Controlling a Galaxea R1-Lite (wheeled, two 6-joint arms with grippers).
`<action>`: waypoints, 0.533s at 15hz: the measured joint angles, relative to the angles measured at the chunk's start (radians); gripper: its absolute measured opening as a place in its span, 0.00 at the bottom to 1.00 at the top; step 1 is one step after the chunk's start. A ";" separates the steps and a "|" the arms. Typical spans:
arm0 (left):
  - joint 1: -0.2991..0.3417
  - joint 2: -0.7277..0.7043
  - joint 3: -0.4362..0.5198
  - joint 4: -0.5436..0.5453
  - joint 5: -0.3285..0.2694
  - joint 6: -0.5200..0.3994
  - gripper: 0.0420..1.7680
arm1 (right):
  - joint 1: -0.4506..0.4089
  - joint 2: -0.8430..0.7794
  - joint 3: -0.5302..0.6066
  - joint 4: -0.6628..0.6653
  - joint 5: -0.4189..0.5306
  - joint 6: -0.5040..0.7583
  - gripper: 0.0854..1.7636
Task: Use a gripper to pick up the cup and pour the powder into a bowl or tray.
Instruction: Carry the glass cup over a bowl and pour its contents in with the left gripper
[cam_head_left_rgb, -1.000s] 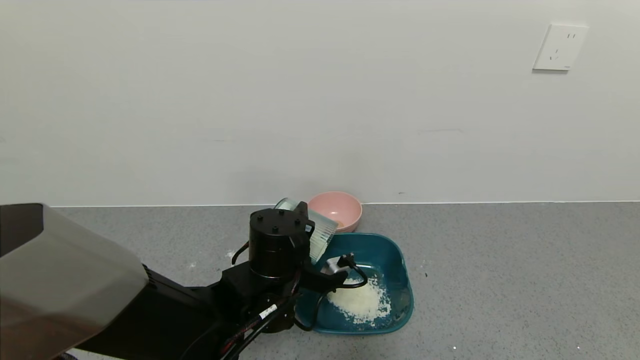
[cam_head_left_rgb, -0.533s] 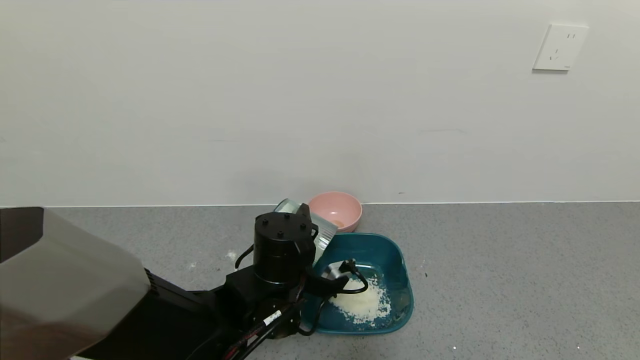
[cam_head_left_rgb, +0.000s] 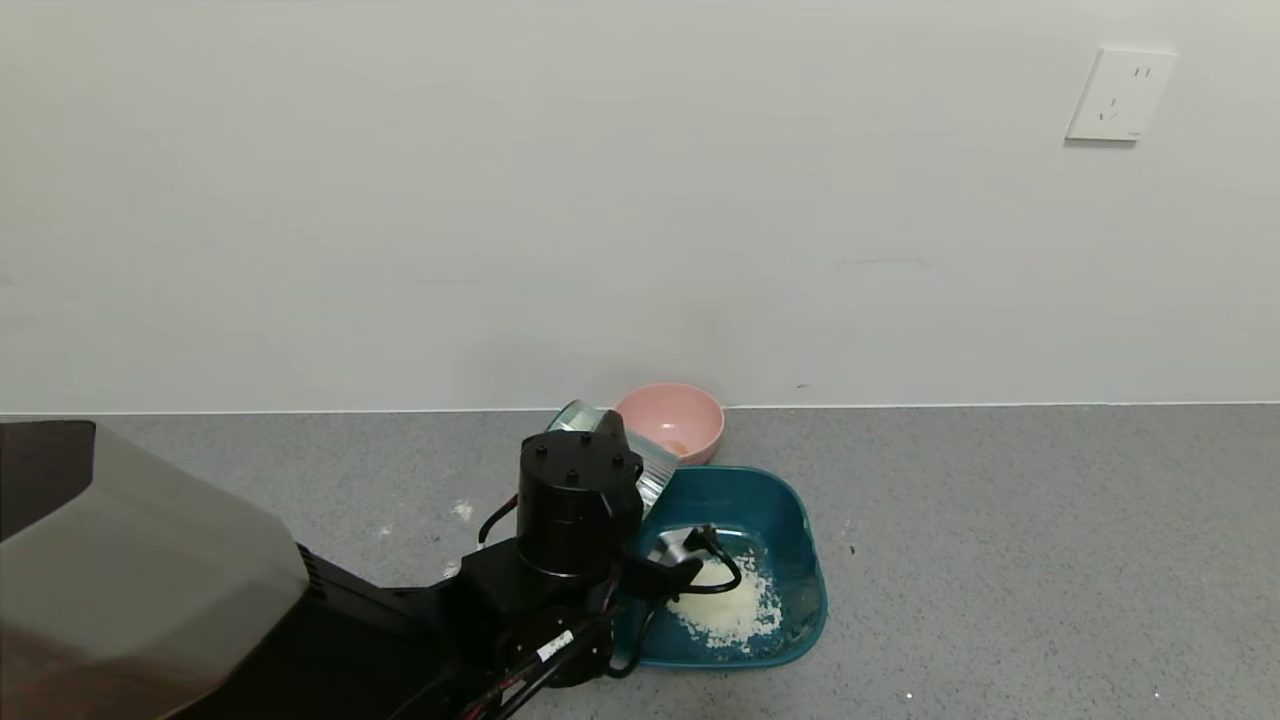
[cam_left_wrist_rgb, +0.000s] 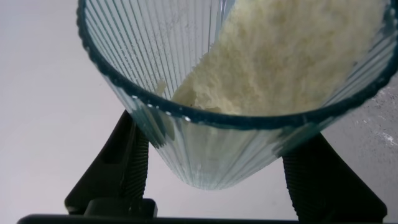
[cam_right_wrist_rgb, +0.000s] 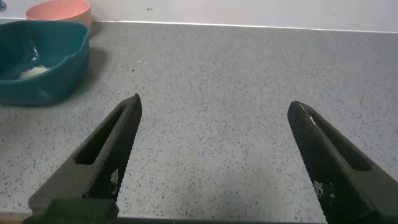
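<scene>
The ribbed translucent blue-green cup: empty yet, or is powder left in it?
Not empty. The cup, tilted in the left gripper, has white clumpy powder banked against its wall, beside its rim.

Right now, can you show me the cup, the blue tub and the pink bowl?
cup (cam_left_wrist_rgb: 186, 149), left wrist view, ribbed side wall.
teal basin (cam_head_left_rgb: 790, 510), head view, far right rim.
pink bowl (cam_head_left_rgb: 668, 418), head view, inner wall.

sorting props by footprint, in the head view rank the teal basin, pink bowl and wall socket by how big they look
1. teal basin, partly hidden by the left arm
2. pink bowl
3. wall socket, though it sits farther back, so true size is unsure
</scene>
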 joint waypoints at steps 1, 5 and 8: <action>-0.002 0.001 0.000 0.000 0.003 0.001 0.70 | 0.000 0.000 0.000 0.000 0.000 0.000 0.97; -0.006 0.003 -0.003 0.000 0.004 0.001 0.70 | 0.000 0.000 0.000 0.000 0.000 0.000 0.97; -0.006 0.006 -0.003 0.000 0.004 0.000 0.70 | 0.000 0.000 0.000 0.000 0.000 0.000 0.97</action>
